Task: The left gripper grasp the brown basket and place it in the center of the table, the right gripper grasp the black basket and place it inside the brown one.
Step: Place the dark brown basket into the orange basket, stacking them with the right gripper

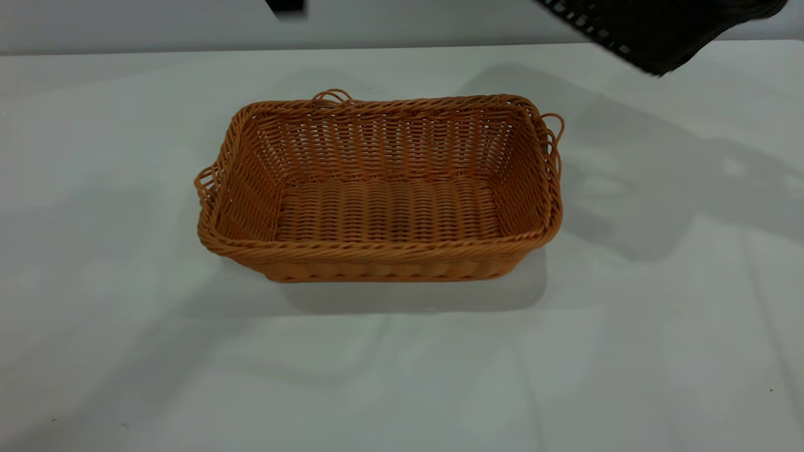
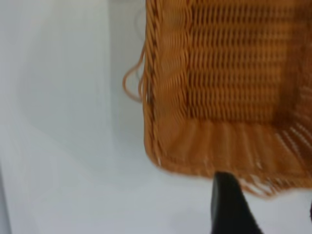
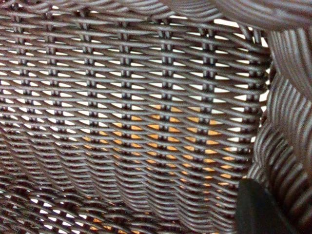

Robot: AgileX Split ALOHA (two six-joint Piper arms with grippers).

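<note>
Pale grey-white table filling nearly the whole exterior view, with soft shadows across its near part. Set at its middle, flat on the surface: the brown basket, rectangular, long sides running left to right, braided rim all round, woven floor plainly in view. Small loop handles on it at the left end, at the right end and on the far long side. Darker shadow on the tabletop just right of it and beyond.

From the left wrist view, 1 corner of that basket close up, with 1 loop handle sticking out from its side, and the left gripper as a blurred black shape just off the rim, apart from the wicker or barely at it: cannot tell which. Open or closed: cannot tell either.

Farther back, at the far right of the table, the black basket, up in the air, tilted, blurred, cut off by the upper edge, well apart from the brown one. Clamped on its wall, the right gripper, shown in the right wrist view only as 1 black tip next to thick dark wicker. Dark weave across nearly all of that view, with white tabletop and patches of orange showing through the gaps.

Farthest of all, a grey wall behind the table's far edge and a small black block at the very top, too little of it visible to identify.
</note>
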